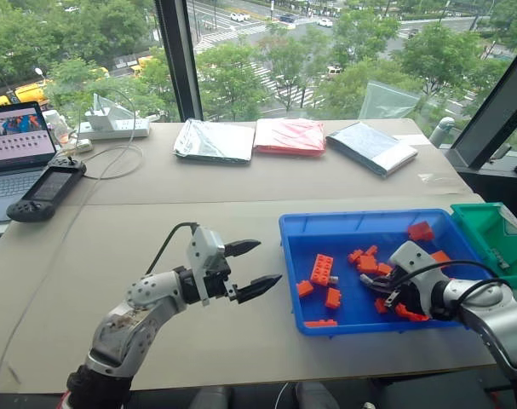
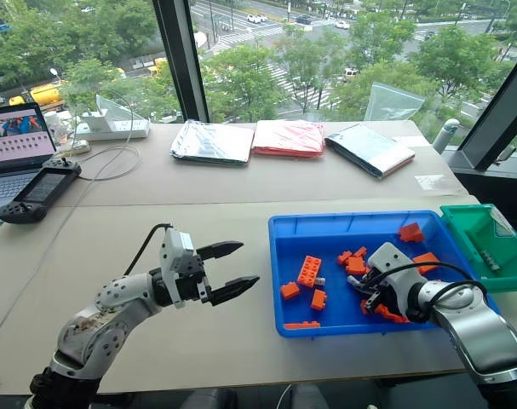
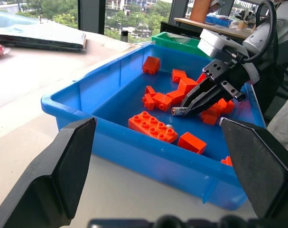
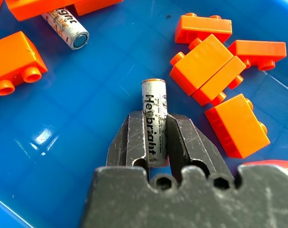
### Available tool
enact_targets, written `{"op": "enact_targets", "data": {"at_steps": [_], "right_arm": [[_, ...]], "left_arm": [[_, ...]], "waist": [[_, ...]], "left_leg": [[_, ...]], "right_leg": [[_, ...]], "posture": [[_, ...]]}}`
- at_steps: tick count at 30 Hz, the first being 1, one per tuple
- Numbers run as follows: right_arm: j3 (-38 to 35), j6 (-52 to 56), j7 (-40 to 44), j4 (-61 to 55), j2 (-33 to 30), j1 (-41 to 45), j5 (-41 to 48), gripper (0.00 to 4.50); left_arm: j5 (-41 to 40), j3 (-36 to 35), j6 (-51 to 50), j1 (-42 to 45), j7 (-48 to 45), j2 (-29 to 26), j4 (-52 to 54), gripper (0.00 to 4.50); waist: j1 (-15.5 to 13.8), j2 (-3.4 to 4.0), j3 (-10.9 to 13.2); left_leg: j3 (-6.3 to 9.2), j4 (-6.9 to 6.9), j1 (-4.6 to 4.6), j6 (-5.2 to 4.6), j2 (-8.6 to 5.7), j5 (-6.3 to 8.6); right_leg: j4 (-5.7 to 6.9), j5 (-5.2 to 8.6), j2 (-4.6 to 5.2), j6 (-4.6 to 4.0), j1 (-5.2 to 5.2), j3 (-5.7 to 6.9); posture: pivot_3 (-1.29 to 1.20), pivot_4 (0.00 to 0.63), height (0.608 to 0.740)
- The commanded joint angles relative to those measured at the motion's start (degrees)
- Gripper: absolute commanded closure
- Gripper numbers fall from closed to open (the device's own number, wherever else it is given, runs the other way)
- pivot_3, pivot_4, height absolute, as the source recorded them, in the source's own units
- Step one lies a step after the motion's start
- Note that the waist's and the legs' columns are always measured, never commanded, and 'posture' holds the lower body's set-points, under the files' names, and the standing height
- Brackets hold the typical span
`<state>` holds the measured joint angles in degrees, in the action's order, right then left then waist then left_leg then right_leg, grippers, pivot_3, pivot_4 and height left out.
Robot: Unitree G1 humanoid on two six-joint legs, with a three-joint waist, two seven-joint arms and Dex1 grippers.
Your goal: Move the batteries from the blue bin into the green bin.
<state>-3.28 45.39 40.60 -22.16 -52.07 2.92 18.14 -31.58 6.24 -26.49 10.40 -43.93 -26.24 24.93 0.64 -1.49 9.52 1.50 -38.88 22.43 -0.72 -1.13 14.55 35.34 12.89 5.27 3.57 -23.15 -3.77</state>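
Note:
The blue bin (image 1: 343,243) stands on the table at the right and holds several orange bricks and the batteries. My right gripper (image 4: 154,121) reaches down into it and is shut on one white battery (image 4: 154,107), gripped near its rear end just above the bin floor. A second battery (image 4: 65,27) lies loose beside an orange brick. The green bin (image 1: 488,234) sits touching the blue bin's far right side. My left gripper (image 1: 269,261) hovers open over bare table to the left of the blue bin, holding nothing.
Orange bricks (image 1: 322,269) lie scattered around the held battery. Three flat bags (image 1: 290,136) lie at the table's far edge by the window. A laptop (image 1: 15,149), a handheld game console (image 1: 45,187) and a power strip (image 1: 113,128) occupy the far left.

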Motion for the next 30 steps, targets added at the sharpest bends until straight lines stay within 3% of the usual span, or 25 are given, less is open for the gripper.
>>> {"op": "enact_targets", "data": {"at_steps": [1,4,7,10,14,24,26,30], "right_arm": [[-10.6,-0.4,-1.9,-6.2,2.6,0.7,3.9,4.25],[-18.7,1.7,-4.6,-8.9,5.8,1.9,7.5,4.25],[-28.2,3.3,-15.3,-5.5,10.9,8.2,7.0,4.25],[-28.7,2.8,-27.4,1.9,10.3,11.5,-3.3,4.25],[-31.2,1.7,-38.8,8.6,11.5,15.4,-10.2,4.25],[-30.6,2.1,-43.9,16.3,12.5,19.9,-13.1,4.25],[-30.6,1.9,-43.9,17.4,12.3,20.3,-13.2,3.25],[-30.8,1.5,-43.9,18.8,12.2,21.2,-13.0,1.98]], "left_arm": [[0.1,0.0,0.9,0.6,-0.5,0.2,0.6,0.0],[0.0,0.1,0.9,0.7,-0.6,0.3,0.5,0.0],[-0.1,0.4,0.8,0.8,-0.7,0.6,0.6,0.0],[-0.2,0.4,0.8,1.0,-1.0,0.6,0.4,0.0],[-0.3,0.5,1.1,1.2,-1.5,0.8,0.3,0.0],[-2.2,-0.8,2.7,0.7,-3.3,1.9,1.5,0.0],[-2.4,-1.0,3.3,0.4,-3.7,2.2,1.7,0.0],[-1.9,-0.8,4.9,0.3,-4.3,2.2,1.3,0.0]], "waist": [[0.0,0.0,0.0],[0.0,0.0,0.0],[0.0,0.0,0.0],[-0.2,-0.02,0.0],[-0.4,0.01,0.0],[0.4,0.16,-0.1],[0.4,0.16,-0.1],[0.3,0.16,-0.1]], "left_leg": [[0.01,0.0,0.01,0.0,0.0,0.0],[0.02,0.0,0.01,0.0,0.01,0.0],[0.04,-0.01,0.01,0.0,0.02,0.0],[-0.01,-0.04,-0.03,0.0,-0.02,0.0],[-0.06,0.01,0.02,0.01,-0.08,-0.01],[-0.13,0.06,-0.03,0.0,-0.03,-0.01],[-0.13,0.04,-0.02,0.0,-0.04,-0.01],[-0.13,0.05,-0.02,0.0,-0.04,-0.01]], "right_leg": [[0.0,0.0,0.0,0.0,0.0,0.0],[0.02,0.0,-0.01,0.0,-0.01,0.0],[0.02,0.0,-0.01,0.0,0.0,0.0],[0.08,-0.01,0.03,0.01,0.02,-0.03],[0.07,0.0,0.04,-0.01,-0.05,0.0],[0.11,-0.01,0.0,-0.02,-0.07,-0.13],[0.1,-0.01,0.0,-0.02,-0.06,-0.13],[0.09,-0.01,0.01,-0.02,-0.05,-0.13]], "posture": [[0.0,0.15,0.74],[0.0,0.15,0.74],[0.0,0.15,0.74],[0.0,0.15,0.74],[0.0,0.15,0.74],[0.0,0.15,0.74],[0.0,0.15,0.74],[0.0,0.15,0.74]]}}
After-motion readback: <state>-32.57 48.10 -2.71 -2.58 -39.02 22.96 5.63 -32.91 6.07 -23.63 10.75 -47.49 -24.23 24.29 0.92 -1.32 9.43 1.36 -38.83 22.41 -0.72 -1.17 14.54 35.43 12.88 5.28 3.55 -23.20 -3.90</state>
